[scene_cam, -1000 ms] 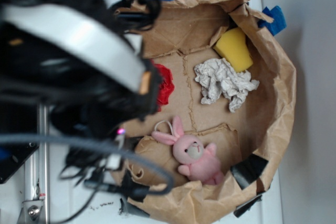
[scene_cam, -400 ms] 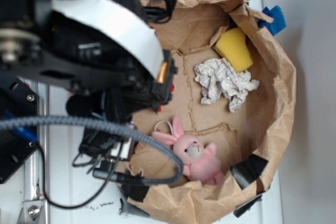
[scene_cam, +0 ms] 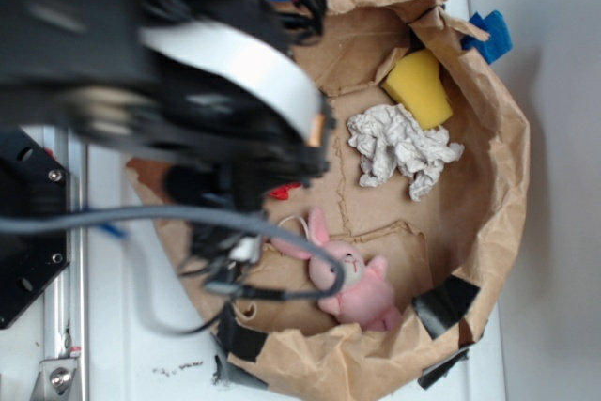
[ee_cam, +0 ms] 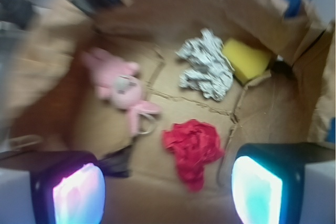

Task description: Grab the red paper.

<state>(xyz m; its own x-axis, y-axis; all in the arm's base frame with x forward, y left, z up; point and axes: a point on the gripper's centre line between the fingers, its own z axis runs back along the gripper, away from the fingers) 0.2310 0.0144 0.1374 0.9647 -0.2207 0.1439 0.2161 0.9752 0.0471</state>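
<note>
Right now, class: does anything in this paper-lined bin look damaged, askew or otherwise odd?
Yes. The brown paper lining is torn and creased, with cracked seams across its floor and tape patches at the rim. The pink plush bunny lies tipped on its side. The red paper sits free between the open gripper fingers.

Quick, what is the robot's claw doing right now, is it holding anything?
Gripper: open, holding nothing; the red paper lies on the cardboard between and just beyond its fingers.
</note>
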